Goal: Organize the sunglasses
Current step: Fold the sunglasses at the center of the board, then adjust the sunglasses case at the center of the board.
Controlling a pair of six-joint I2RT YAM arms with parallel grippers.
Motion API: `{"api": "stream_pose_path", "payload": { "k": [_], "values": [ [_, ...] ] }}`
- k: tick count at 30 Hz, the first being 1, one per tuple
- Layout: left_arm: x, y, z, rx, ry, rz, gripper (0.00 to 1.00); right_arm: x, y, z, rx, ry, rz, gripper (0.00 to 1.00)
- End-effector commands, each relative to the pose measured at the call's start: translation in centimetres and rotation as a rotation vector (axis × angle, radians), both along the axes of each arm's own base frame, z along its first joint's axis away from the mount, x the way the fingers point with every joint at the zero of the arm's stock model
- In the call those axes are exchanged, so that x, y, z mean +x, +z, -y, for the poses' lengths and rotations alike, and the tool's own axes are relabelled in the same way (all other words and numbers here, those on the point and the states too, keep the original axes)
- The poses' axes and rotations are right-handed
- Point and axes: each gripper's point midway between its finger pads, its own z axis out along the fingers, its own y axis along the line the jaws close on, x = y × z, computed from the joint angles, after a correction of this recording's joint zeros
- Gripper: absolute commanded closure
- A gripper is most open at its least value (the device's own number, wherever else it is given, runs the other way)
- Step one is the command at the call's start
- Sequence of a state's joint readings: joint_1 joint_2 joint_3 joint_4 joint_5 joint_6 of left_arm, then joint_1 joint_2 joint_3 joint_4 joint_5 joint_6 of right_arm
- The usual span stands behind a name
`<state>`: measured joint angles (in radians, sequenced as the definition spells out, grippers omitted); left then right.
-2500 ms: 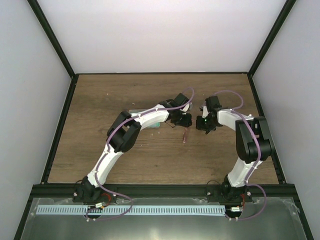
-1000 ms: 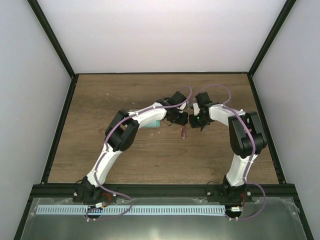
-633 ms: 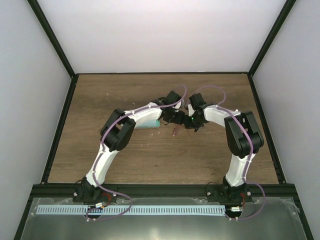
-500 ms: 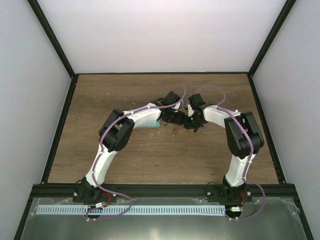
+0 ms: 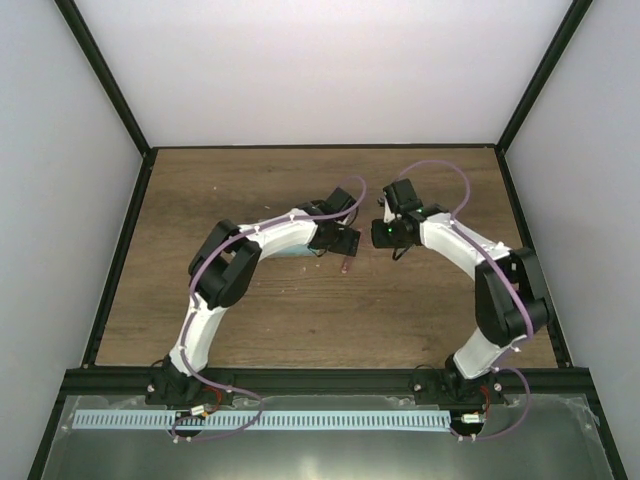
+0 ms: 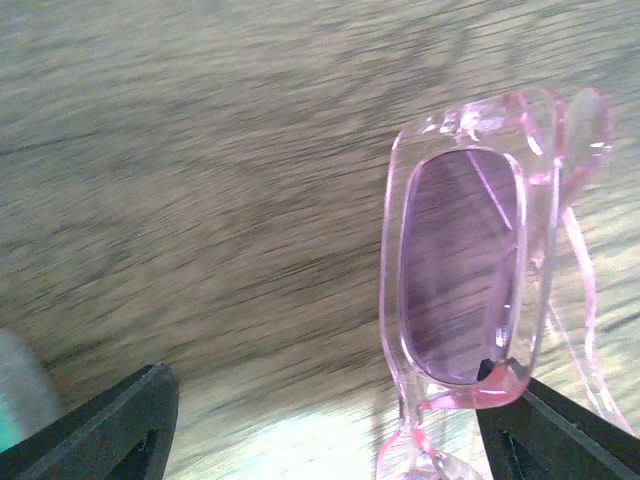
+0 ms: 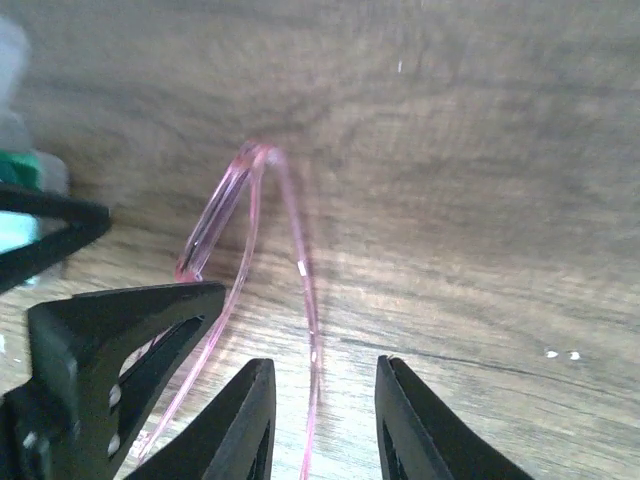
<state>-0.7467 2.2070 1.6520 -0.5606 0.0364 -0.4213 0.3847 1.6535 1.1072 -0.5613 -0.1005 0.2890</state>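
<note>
The sunglasses [image 6: 465, 265] have a thin pink frame and purple lenses and lie on the wood. My left gripper [image 6: 330, 440] stands wide open over them. Its right finger [image 6: 560, 435] touches the frame's lower edge and its left finger [image 6: 110, 430] is far off it. One pink temple arm [image 7: 310, 330] runs between the fingers of my right gripper [image 7: 320, 425], which is open, with a gap on both sides. From above, the sunglasses [image 5: 344, 266] lie just below the left gripper [image 5: 345, 243], and the right gripper [image 5: 378, 235] faces it closely.
A grey case with green lining [image 5: 300, 250] lies mostly under the left forearm. Its edge [image 7: 15, 190] shows at the left of the right wrist view. A left finger [image 7: 120, 340] stands close beside the right gripper. Black frame rails and white walls bound the wooden table [image 5: 220, 310].
The left jaws have spread wide and let go of the sunglasses, which now lie on the table further left. The right jaws have parted a little and that gripper has moved up.
</note>
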Motion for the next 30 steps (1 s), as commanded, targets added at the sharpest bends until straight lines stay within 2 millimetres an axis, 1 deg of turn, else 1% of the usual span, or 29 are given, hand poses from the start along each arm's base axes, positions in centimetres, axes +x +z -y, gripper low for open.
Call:
{"api": "stream_pose_path", "payload": {
  "k": [1,2,3,6,8,9,10,14,16,19,23,26,28,30],
  "values": [
    [0.2,0.5,-5.0,0.114,0.133,-0.026,0.16,1.4,3.7,0.6,0.021,-0.104,0.14,0.65],
    [0.7,1.5,-5.1,0.097,0.142,-0.006,0.16,1.5,4.1,1.0,0.014,-0.135,0.15,0.57],
    [1.2,2.7,-5.1,0.08,0.149,0.015,0.16,1.6,4.4,1.4,0.003,-0.167,0.155,0.52],
    [3.1,7.4,-5.0,0.056,0.131,0.116,0.13,2.0,4.8,2.2,-0.008,-0.23,0.163,0.37],
    [4.7,10.8,-5.3,0.077,0.132,0.203,0.12,2.1,4.9,2.0,0.012,-0.247,0.163,0.32],
    [5.3,12.0,-5.4,0.078,0.134,0.227,0.11,2.2,4.8,1.8,0.029,-0.255,0.162,0.28],
    [6.1,14.2,-5.8,0.038,0.144,0.242,0.1,2.5,4.3,1.1,0.068,-0.266,0.145,0.2],
    [5.9,15.0,-6.6,0.009,0.144,0.235,0.1,3.2,3.0,0.3,0.094,-0.286,0.108,0.14],
    [5.5,15.7,-6.8,-0.005,0.134,0.243,0.1,3.5,2.6,-0.8,0.135,-0.262,0.095,0.12],
    [5.2,16.6,-7.0,-0.021,0.122,0.264,0.09,3.8,2.0,-2.2,0.156,-0.248,0.068,0.11],
    [5.2,16.4,-7.6,-0.026,0.136,0.27,0.09,4.0,1.7,-3.5,0.135,-0.22,0.056,0.11],
    [6.1,16.3,-9.2,-0.033,0.181,0.274,0.09,4.1,1.8,-4.0,0.154,-0.206,0.047,0.12],
    [6.9,16.1,-11.0,-0.036,0.218,0.264,0.09,4.1,1.7,-4.8,0.184,-0.194,0.037,0.12],
    [7.6,15.4,-12.8,-0.03,0.254,0.247,0.09,4.2,1.3,-5.8,0.192,-0.179,0.021,0.1]
  ]
}}
